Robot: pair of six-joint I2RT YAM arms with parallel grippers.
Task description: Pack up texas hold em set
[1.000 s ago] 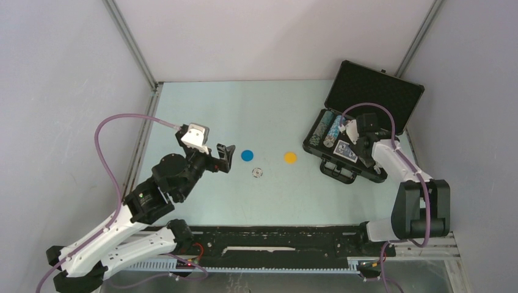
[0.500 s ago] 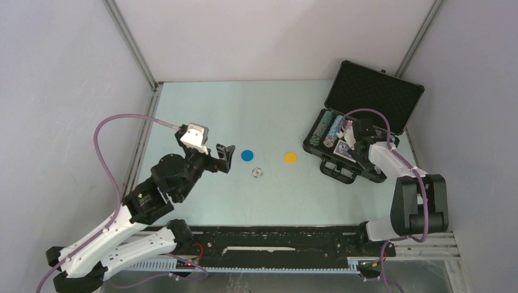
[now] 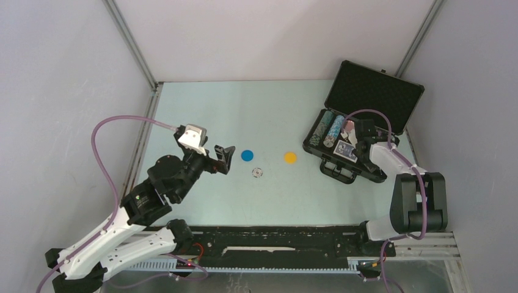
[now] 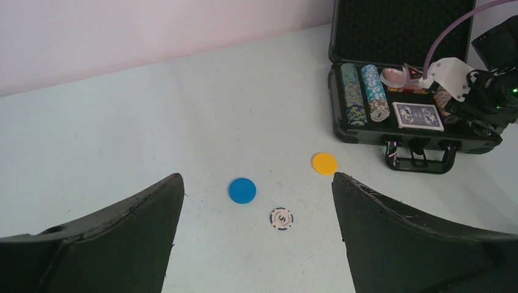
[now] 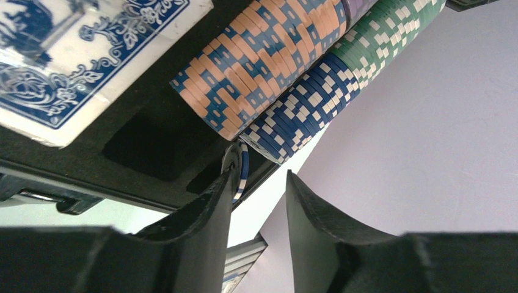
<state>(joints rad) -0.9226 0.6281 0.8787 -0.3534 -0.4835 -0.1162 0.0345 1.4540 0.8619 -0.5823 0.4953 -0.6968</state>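
1. Left gripper [image 3: 226, 160]: released, jaws wide, nothing between.
2. Right gripper [image 5: 261, 174]: jaws parted inside the briefcase [image 3: 372, 91]; nothing between; an edge-on chip [image 5: 240, 166] stands at one fingertip.
3. Briefcase: open, far right; holds chip rows [image 5: 275, 61] and blue card deck [image 3: 346, 151].
4. Loose chip [image 3: 258, 173]: centre mark unreadable.
5. Pale green table [image 3: 244, 110]; blue disc [image 3: 247, 155] and yellow disc [image 3: 290, 157] mid-table; grey walls [image 3: 269, 36].

The blue card deck [image 5: 73, 55] runs off the right wrist view's left edge, chip rows [image 5: 275, 55] off its top.
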